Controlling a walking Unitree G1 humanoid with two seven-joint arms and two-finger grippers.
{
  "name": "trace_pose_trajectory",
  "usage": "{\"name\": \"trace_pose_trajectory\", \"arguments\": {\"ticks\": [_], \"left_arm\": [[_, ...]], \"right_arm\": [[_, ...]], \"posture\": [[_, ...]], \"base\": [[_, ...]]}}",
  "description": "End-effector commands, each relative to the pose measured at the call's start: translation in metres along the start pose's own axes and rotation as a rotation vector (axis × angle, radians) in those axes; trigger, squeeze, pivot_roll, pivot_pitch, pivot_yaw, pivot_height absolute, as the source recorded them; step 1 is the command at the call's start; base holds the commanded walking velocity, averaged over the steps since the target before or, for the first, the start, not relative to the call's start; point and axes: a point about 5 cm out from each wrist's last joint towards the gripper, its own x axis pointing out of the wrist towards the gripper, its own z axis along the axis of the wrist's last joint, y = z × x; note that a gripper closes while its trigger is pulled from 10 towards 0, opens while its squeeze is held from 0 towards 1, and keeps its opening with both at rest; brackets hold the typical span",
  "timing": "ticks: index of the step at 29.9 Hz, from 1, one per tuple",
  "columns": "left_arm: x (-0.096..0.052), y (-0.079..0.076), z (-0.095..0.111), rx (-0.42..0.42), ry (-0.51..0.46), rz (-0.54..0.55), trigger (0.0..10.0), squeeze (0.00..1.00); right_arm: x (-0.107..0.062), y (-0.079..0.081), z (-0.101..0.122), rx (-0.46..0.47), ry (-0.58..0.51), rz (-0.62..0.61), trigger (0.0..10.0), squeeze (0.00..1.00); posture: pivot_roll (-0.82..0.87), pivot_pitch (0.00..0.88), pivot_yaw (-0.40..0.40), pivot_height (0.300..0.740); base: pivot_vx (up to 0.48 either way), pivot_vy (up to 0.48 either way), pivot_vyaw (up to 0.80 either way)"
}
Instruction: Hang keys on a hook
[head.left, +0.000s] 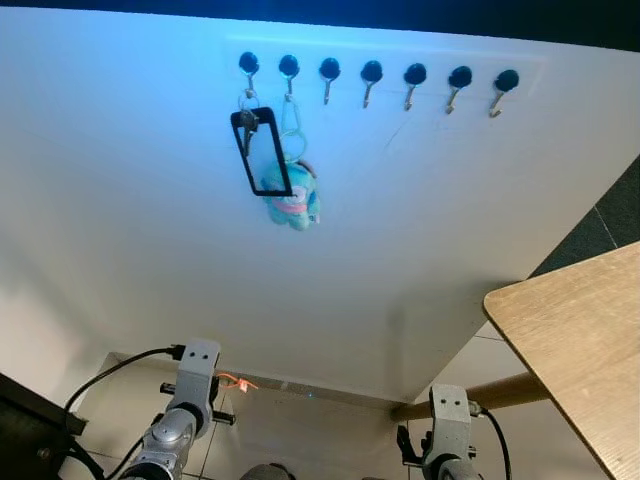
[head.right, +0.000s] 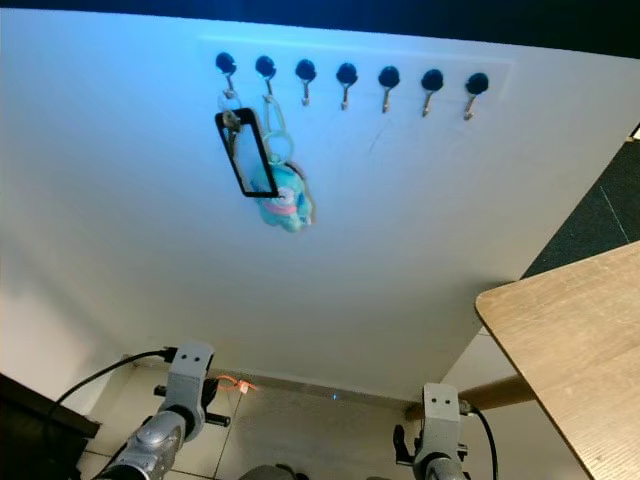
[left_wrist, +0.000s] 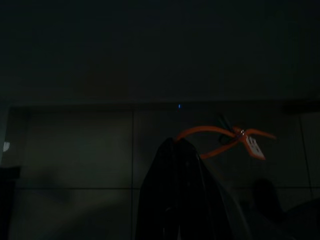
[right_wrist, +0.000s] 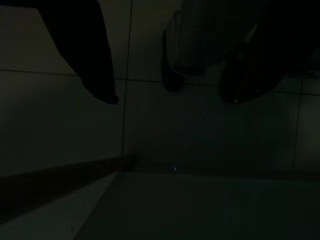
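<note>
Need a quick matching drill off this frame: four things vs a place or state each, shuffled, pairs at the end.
Things:
1. black tag
2. teal plush keychain
3. orange lanyard
4. wooden table

Places or states:
A. on the robot's right
B. held by the left gripper, in the air above the floor
C. hangs from the leftmost hook
D. hangs from the second hook

Pairs: 1-C, 2-D, 3-B, 4-A

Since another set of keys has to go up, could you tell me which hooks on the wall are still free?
The row of hooks is crowded at its left end: the first hook carries keys with a black tag, and the second hook a turquoise plush keychain. The five hooks to their right, from the third hook to the last hook, are bare, with plain white wall beneath.
</note>
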Motion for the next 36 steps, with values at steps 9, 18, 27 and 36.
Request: {"name": "trace_pose_trajectory", "arguments": {"ticks": [9, 18, 27, 36], "left_arm": [[0.0011, -0.0045, 0.0007, -0.019, -0.005, -0.017, 10.0, 0.0], [0.0014, -0.0073, 0.0069, -0.018, -0.055, -0.069, 10.0, 0.0], [0.0019, -0.0128, 0.0085, 0.03, -0.059, -0.13, 10.0, 0.0], [0.0013, -0.0127, 0.0082, 0.032, -0.061, -0.139, 10.0, 0.0]], "right_arm": [[-0.0011, -0.0009, -0.0042, 0.019, 0.014, -0.011, 10.0, 0.0], [-0.0013, -0.0004, -0.0047, 0.022, 0.015, -0.012, 10.0, 0.0], [-0.0026, 0.0008, -0.0079, 0.034, 0.017, -0.016, 10.0, 0.0], [-0.0034, 0.002, -0.01, 0.04, 0.019, -0.016, 10.0, 0.0]], "posture": [[0.06, 0.039, -0.008, 0.74], [0.06, 0.048, -0.004, 0.74], [0.06, 0.054, 0.006, 0.74], [0.06, 0.054, 0.008, 0.74]], "base": [[0.0, 0.354, 0.0], [0.0, 0.205, 0.0], [0.0, -0.263, 0.0], [0.0, -0.48, 0.0]]}}
